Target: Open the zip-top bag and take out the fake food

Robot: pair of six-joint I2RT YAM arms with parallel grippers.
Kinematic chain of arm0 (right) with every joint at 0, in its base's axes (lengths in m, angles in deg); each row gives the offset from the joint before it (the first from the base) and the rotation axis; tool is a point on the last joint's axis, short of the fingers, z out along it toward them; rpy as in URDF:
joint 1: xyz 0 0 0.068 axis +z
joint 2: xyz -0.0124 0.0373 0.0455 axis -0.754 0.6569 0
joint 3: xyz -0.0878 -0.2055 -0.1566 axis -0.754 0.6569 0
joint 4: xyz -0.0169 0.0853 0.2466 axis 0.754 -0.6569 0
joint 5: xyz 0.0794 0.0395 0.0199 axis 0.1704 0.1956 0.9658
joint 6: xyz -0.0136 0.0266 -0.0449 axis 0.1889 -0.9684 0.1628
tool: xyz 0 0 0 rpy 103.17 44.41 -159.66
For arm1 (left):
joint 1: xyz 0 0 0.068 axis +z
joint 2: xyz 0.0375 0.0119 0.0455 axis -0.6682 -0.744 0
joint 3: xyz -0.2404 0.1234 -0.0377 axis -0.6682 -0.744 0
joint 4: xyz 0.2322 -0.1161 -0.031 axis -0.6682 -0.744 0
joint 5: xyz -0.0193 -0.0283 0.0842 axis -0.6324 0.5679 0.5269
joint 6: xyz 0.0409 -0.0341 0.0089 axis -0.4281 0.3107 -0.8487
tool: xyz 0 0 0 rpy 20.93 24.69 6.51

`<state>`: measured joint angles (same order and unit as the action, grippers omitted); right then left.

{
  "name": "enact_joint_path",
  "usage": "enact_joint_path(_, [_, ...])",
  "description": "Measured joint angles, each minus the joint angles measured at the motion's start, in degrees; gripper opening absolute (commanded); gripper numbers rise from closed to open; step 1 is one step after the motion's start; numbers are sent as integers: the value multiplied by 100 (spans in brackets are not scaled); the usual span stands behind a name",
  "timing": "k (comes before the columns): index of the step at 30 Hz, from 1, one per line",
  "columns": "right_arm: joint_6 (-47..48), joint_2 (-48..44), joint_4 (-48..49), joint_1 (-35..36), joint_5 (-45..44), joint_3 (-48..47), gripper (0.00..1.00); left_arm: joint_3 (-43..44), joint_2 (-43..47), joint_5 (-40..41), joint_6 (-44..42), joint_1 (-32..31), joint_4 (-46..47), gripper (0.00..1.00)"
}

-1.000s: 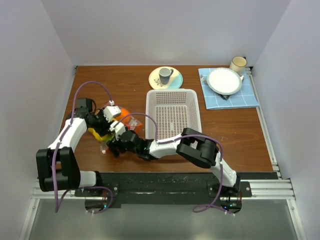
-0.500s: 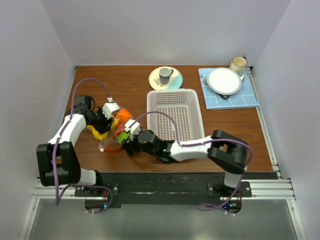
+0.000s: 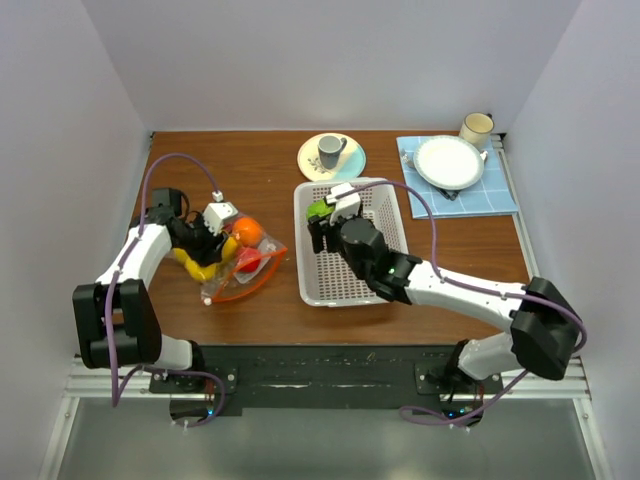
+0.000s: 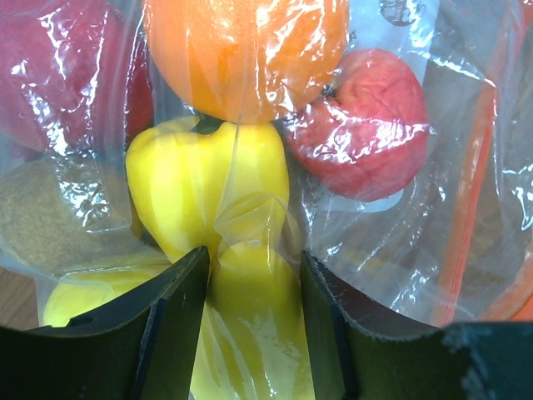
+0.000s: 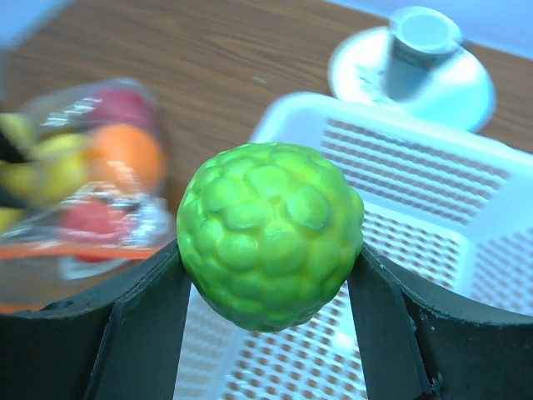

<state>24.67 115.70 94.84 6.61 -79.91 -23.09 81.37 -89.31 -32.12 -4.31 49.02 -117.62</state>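
While the overhead view lays out the whole brown table (image 3: 470, 255), only the wrist cameras show the grips. The white basket (image 3: 385, 205) stands mid-table, and the right gripper (image 5: 268, 279) hangs over its far left part. Its own camera shows the fingers clamped on either side of a bumpy green fruit (image 5: 271, 221), a piece of the fake food outside the bag. The zip-top bag (image 3: 262, 270) lies left of the basket, apart from it, with the orange-red strip (image 4: 470, 200) curving along its near edge. From above, the left gripper (image 4: 250, 279) merely seems to sit at the bag. Its camera shows the fingers squeezing crinkled plastic around a yellow pepper (image 4: 196, 179), with an orange (image 4: 246, 50) and a red apple (image 4: 366, 137) inside beyond it.
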Motion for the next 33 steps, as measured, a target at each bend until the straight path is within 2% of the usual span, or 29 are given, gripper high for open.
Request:
enact_joint_path(2, [0,229,-262,-129,-238,-153,81,13,0,-39,17,2,-39,52])
enact_joint_path(3, [-2,358,-369,-170,-337,-190,99,26,0,-59,20,2,-70,52])
enact_joint_path(8, [-166,863,-1086,-229,-647,-321,99,94,2,-140,31,2,-243,53])
enact_joint_path(14, [-166,691,-1355,-87,-662,-562,99,496,11,-321,31,2,-787,57])
enact_joint_path(19, [81,634,-1281,654,-632,-1207,99,1268,87,-417,35,83,-1010,58])
enact_joint_path(23, [225,870,-1051,1550,-544,-1458,98,1504,98,-400,31,376,-883,57])
enact_joint_path(27, [236,1414,-984,2044,-393,-1432,89,1484,-238,-356,17,555,-841,57])
enact_joint_path(29, [234,1731,-960,2124,-330,-1342,82,1399,-387,-341,20,560,-765,57])
enact_joint_path(33, [229,2269,-949,2138,-319,-1285,76,1303,-568,-313,37,560,-691,56])
